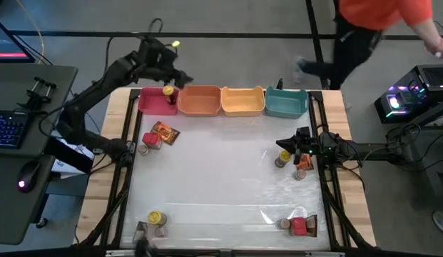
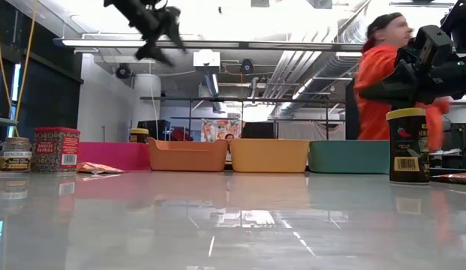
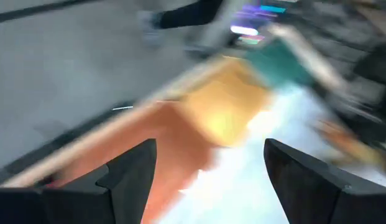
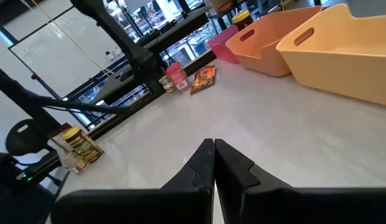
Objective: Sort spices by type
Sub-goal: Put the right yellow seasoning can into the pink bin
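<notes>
The left gripper (image 1: 180, 73) hung with its jaws wide and empty above the pink bin (image 1: 156, 102), where one yellow-lidded jar (image 1: 167, 92) already stood. The right gripper (image 4: 214, 152) was pinched shut on nothing, beside a jar (image 1: 282, 158) and packet at the table's right edge. More spices sat in three other clusters: a red box (image 1: 151, 140) and packet (image 1: 165, 133) on the left, and jars in both near corners. I'd worry that the left arm, swinging fast, could clip the bin and shift it. The white tabletop (image 1: 221, 171) was glossy; a person in orange (image 2: 386, 75) walked behind
</notes>
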